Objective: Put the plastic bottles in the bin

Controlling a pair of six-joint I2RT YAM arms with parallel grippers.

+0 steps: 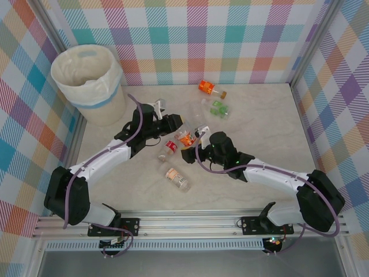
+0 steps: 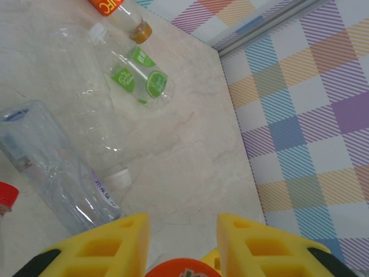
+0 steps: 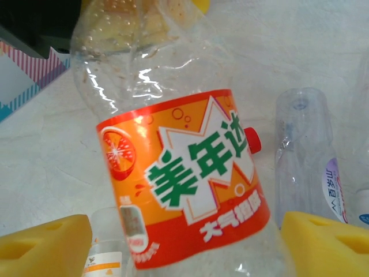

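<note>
Bin (image 1: 106, 109): round, cream, white bag inside, upright, back left. Mid orange-label bottle (image 1: 185, 138) w/ red-label bottle (image 1: 169, 149) just beside it, pale bottle (image 1: 176, 178) nearer front. Green-label bottle (image 1: 219, 108) & back orange bottle (image 1: 211, 88) lie farther back.

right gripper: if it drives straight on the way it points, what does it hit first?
The orange-labelled bottle. It lies directly ahead of the right gripper, between its open fingers. Contact looks almost immediate, though depth is hard to judge.
</note>
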